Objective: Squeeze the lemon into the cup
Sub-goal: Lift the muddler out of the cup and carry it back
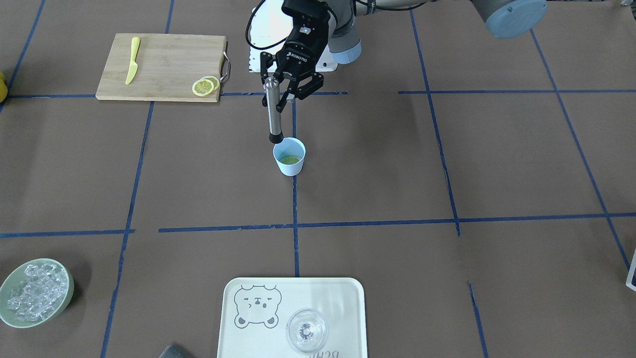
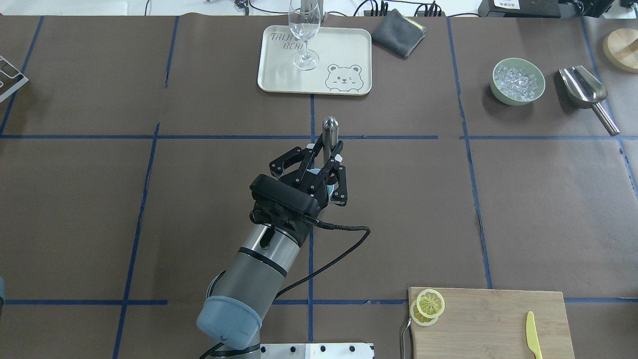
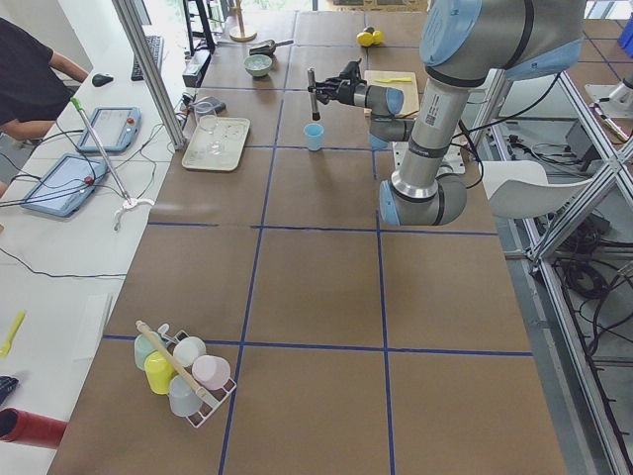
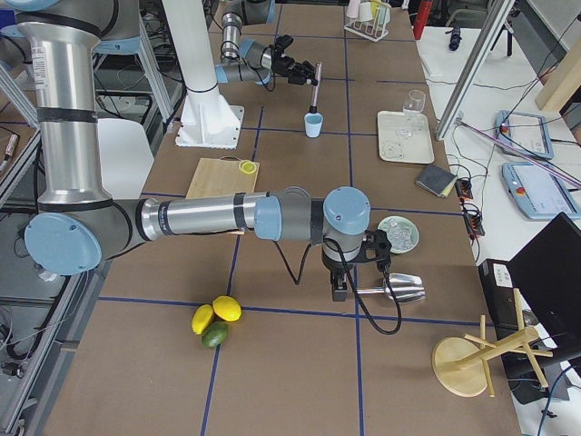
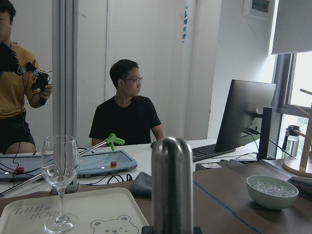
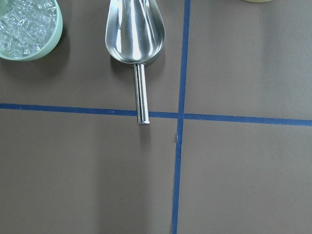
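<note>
Just above the cup (image 1: 289,168), your left jaws are clenching the muddler (image 1: 272,112), and any off-centre plunge onto the lemon (image 1: 290,160) is risking tipping that cup.

The cup (image 1: 289,158) stands at the centre of the table (image 1: 447,164), a lemon slice (image 1: 290,160) inside (a rod's (image 1: 272,112) tip at its rim). Toward the seated person (image 5: 127,114), a glass (image 1: 306,330) stands on the tray (image 1: 343,301).

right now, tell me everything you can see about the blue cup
The cup is small, pale blue, tapered and handleless, with a smooth matte look. It stands upright on the brown table, on a blue tape line. A yellowish lemon slice lies flat in its bottom. The black tip of a steel muddler, held by the left gripper, hangs at its rim, seemingly without touching.
</note>
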